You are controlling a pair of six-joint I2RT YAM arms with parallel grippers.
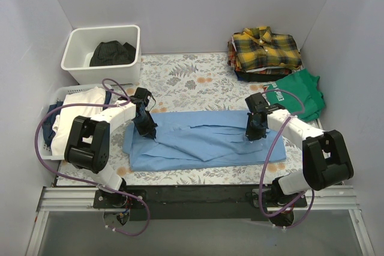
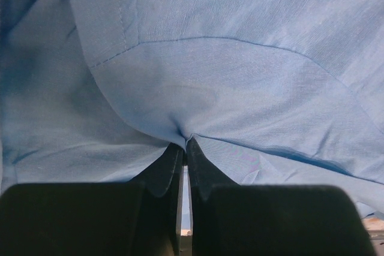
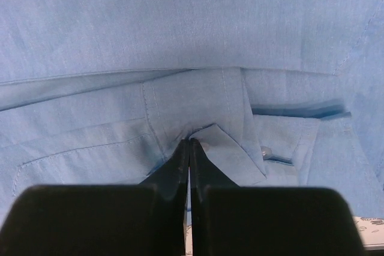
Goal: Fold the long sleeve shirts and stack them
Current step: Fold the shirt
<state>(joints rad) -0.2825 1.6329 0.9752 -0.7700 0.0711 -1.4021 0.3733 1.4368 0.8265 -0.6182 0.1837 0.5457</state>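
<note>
Lying lengthwise across the centre of the overhead view, the plain light blue collared cloth shirt (image 1: 204, 142) rests partly folded and creased on the floral-patterned table cover (image 1: 180, 76).

Noted at its left end: the left gripper (image 1: 150, 134) is down on the fabric. The wrist view shows its black fingers (image 2: 162, 169) pinched together on a pucker of blue cloth.

Noted near its right end: the right gripper (image 1: 255, 136) is likewise down. Its black fingers (image 3: 174, 163) are closed on a fold of the same shirt, beside a buttoned cuff (image 3: 282, 142).

The yellow-and-black plaid collared shirt (image 1: 266, 47) sits folded on a pile at upper right. A green T-shirt (image 1: 298, 93) lies just below that pile. A white plastic bin (image 1: 77, 39) at upper left holds a black garment (image 1: 111, 52). A white slatted basket (image 1: 55, 97) at the left edge holds pale cloth.
</note>
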